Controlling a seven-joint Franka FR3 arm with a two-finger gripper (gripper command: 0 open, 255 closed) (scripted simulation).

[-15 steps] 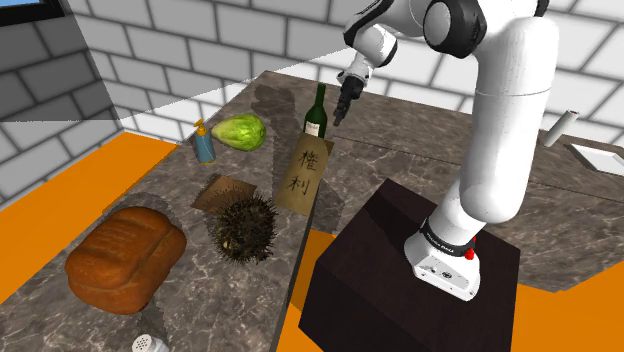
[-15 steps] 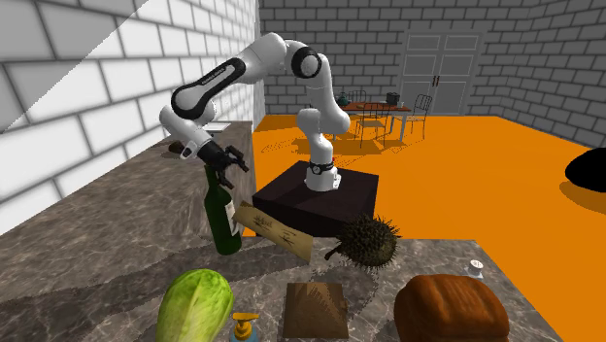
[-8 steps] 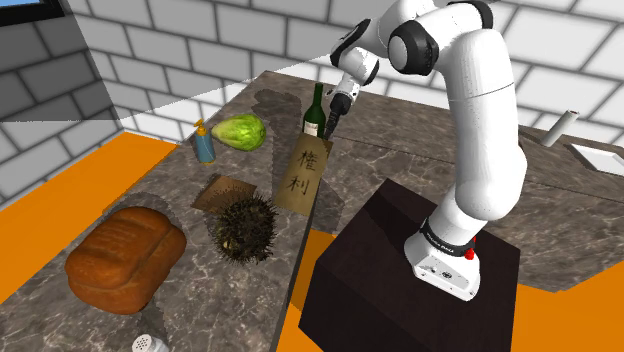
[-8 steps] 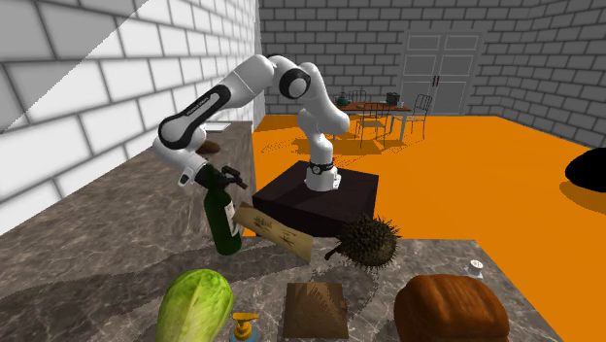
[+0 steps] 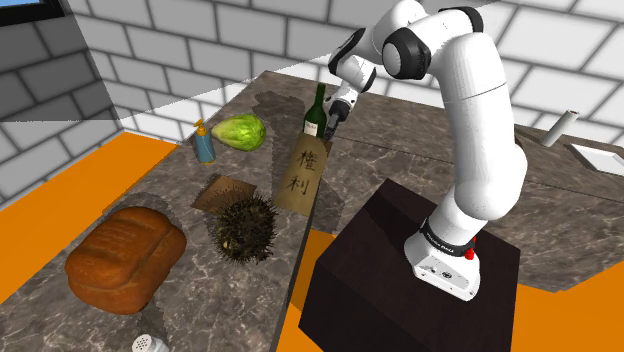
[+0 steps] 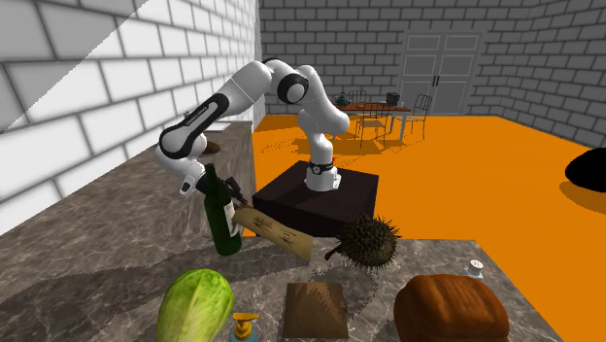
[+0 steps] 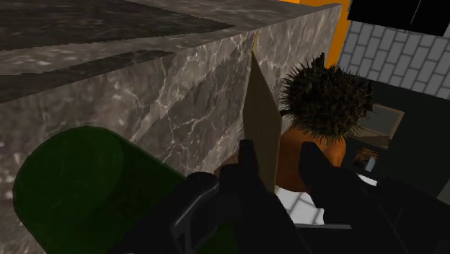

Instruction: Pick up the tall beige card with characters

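Looking over the shoulder view from its left, a brown bread loaf (image 5: pixel 125 258) lies on the marble counter (image 5: pixel 200 300). Further in are a blue spray bottle (image 5: pixel 204 142) and a green lettuce (image 5: pixel 239 131). A spiky durian (image 5: pixel 245 228) sits just beside the counter's edge. Next comes the tall beige card (image 5: pixel 304 174) with its dark characters. It stands tilted at that edge, its top close under the green bottle (image 5: pixel 317 113). The black gripper (image 5: pixel 330 122) hangs right by the bottle, down at the card's top. From the wrist, the fingers (image 7: pixel 246 162) stand apart on either side of the card's thin upper edge (image 7: pixel 261 108), with a gap showing on one side. To the right, the white arm rises from the dark stand (image 5: pixel 380 260).
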